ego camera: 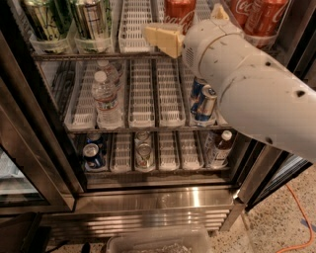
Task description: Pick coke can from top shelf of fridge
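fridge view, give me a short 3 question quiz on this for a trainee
1. True or false: the gripper is up at the front of the top shelf, close to a coke can.
2. What stands on the left side of the middle shelf? A) water bottles B) juice cartons C) glass jars
3. Fill in: seen in the picture, the green-and-silver cans stand at the ___ end of the top shelf.

Key: 1 true; 2 A; 3 left
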You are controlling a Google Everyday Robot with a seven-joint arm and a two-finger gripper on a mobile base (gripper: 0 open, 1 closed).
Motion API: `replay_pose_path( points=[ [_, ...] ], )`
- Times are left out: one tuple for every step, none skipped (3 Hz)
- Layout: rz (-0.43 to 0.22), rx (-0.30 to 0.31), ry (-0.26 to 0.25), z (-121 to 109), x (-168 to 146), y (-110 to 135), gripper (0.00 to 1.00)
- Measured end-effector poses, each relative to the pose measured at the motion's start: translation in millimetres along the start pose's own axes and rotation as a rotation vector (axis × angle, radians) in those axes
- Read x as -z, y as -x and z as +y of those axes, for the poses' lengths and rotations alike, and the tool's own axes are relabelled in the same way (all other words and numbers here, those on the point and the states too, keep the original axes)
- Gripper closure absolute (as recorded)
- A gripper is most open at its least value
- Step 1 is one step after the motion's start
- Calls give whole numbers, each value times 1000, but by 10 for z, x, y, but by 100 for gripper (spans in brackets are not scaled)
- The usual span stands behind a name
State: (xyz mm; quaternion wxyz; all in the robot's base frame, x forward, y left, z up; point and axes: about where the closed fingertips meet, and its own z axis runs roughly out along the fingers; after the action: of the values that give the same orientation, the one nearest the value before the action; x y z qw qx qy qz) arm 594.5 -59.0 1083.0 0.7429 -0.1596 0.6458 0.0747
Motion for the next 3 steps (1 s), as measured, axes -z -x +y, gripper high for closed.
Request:
replay_pose_path(
  points=[
    [-9,15,-29,-73,-8,-18,16],
    [-13,27,-47,-90,-41,-26,17],
    [-8,42,-58,-70,-92,-45,17]
  ],
)
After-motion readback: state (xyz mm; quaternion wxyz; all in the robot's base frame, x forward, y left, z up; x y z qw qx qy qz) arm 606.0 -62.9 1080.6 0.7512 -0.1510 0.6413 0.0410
